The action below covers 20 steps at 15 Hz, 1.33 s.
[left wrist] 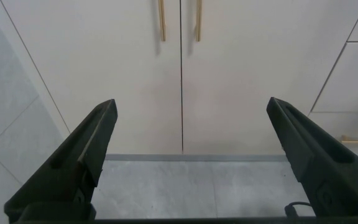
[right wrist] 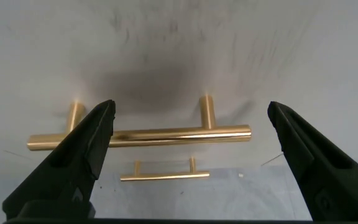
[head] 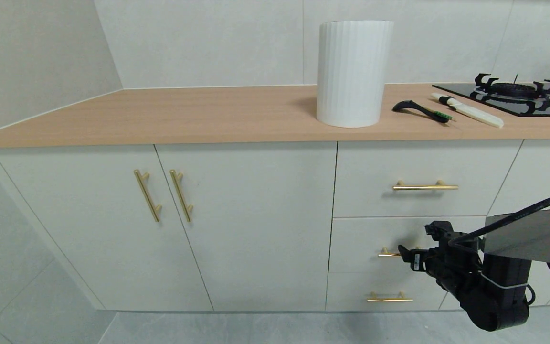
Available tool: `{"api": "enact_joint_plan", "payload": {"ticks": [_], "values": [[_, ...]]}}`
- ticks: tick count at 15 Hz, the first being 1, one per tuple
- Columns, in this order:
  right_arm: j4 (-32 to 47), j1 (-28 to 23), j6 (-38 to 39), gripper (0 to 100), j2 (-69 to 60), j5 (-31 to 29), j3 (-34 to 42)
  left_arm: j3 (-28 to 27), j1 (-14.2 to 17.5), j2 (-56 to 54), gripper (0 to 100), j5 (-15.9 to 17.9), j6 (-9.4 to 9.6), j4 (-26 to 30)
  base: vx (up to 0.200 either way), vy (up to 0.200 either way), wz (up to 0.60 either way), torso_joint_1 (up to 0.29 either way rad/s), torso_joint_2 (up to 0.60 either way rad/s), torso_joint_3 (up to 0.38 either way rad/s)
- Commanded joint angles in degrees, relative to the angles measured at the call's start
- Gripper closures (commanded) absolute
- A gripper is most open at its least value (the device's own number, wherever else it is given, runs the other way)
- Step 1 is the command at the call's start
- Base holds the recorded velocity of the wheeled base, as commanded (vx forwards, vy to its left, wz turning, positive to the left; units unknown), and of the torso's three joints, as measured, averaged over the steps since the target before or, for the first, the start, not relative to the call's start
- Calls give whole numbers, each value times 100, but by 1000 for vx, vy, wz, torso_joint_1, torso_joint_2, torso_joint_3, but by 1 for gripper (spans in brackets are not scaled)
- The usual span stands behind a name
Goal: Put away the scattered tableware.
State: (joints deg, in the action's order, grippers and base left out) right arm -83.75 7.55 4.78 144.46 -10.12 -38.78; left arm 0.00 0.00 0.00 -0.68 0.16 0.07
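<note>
- Left hand (left wrist: 191, 109), spread wide, faces the white cabinet doors (left wrist: 229, 74).
- Right hand (right wrist: 191, 107), spread, sits before the brass bar drawer handle (right wrist: 140, 135), lower right.
- Curved black utensil (head: 420, 110) and long white knife (head: 470, 111) lie upper right on the wooden bench (head: 184, 114); likely light, stiff, slippery. Grip the handles.

Worktop (head: 184, 114) tan wood grain; cabinet fronts (head: 246, 220) plain off-white with brushed-gold handles (head: 425, 187), floor (head: 256, 329) pale grey tile. Container (head: 351, 71) white with vertical ribbing; utensil (head: 418, 109) black with a green tip, knife (head: 470, 112) white with a black band, hob (head: 518, 102) glossy black. Left hand (left wrist: 191, 115) and right hand (right wrist: 191, 118) matte black.
</note>
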Motion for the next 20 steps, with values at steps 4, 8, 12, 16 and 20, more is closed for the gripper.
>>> {"api": "enact_joint_plan", "payload": {"ticks": [4,8,12,16,20], "values": [[25,1,-12,0,249,1,-68,0,0,9,0,-2,2,1,0,0,0,0,0,0],[122,1,-12,0,214,1,2,0,0,9,0,-2,2,1,0,0,0,0,0,0],[227,1,-12,0,188,1,28,0,0,9,0,-2,2,1,0,0,0,0,0,0],[236,1,-21,0,188,1,37,0,0,9,0,-2,2,1,0,0,0,0,0,0],[236,1,-38,0,179,1,90,0,0,9,0,-2,2,1,0,0,0,0,0,0]]}}
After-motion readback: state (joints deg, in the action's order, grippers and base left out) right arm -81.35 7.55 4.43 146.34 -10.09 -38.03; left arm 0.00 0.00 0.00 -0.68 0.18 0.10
